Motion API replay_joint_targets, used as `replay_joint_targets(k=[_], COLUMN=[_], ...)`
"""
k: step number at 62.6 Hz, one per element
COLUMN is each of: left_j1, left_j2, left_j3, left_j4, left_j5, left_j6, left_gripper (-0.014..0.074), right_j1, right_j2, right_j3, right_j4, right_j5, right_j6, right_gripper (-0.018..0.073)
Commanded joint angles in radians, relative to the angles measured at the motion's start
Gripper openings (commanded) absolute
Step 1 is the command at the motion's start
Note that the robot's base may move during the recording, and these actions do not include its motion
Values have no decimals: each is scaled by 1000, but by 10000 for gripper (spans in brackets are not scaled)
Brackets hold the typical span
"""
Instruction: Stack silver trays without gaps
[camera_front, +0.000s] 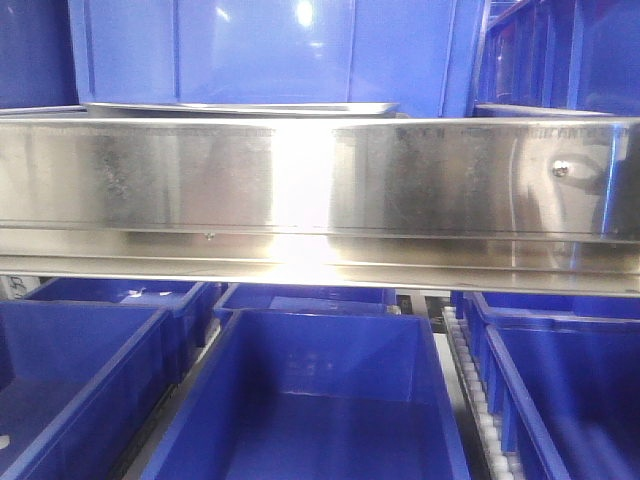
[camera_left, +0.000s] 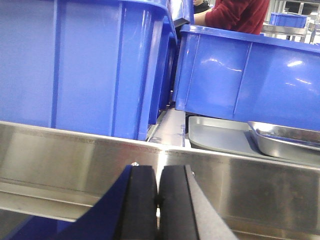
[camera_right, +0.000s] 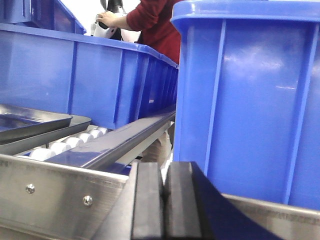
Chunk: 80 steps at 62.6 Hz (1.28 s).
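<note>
Left wrist-mounted view showed the left gripper (camera_left: 159, 202) at the bottom centre of the frame, its two black pads pressed together with nothing between them. Right wrist-mounted view showed the right gripper (camera_right: 164, 202) likewise clenched on nothing, also at bottom centre. Both wrists sat low and roughly level, just before the brushed-steel shelf band (camera_left: 75, 155), looking across it at the shelf behind.

Beyond the band, at the right edge of the left wrist view, a deeper silver tray (camera_left: 287, 137) lay partly upon a flatter grey tray (camera_left: 215, 135), offset rather than squared to it. In the right wrist view the same pair appeared at mid left, the upper tray (camera_right: 30, 120) on the lower one, resting on white rollers (camera_right: 65, 145) of the shelf. The front-facing view caught only a thin tray rim (camera_front: 240, 108) above the band, upper centre-left, under a blue bin (camera_front: 270, 50); whether the trays nested fully could not be judged from that angle. Blue bins (camera_right: 250, 100) flanked the trays, and a person in a red top (camera_right: 155, 25) stood behind.

The task appeared to be at its approach step, neither tray yet held. The next move would call for releasing the jaws, rising over the band, and taking a tray by its out-turned rim.
</note>
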Motion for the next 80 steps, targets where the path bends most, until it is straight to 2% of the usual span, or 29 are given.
replay_joint_targets(k=[1,20,80], left_j1=[0,0,0], left_j2=[-5,-5,-5], left_j3=[-2,-2,-2], left_j4=[-1,-1,-1], left_j5=[-18,-18,-18], left_j6=[4,4,4], left_gripper=[4,4,4], right_j1=[-10,-66,-66], right_j2=[-7,-7,-7], right_j3=[0,0,0], right_j4=[-7,17,28], right_j5=[-23,-23,-23], right_j6=[-3,-2,-2], right_gripper=[-88,-88,-88])
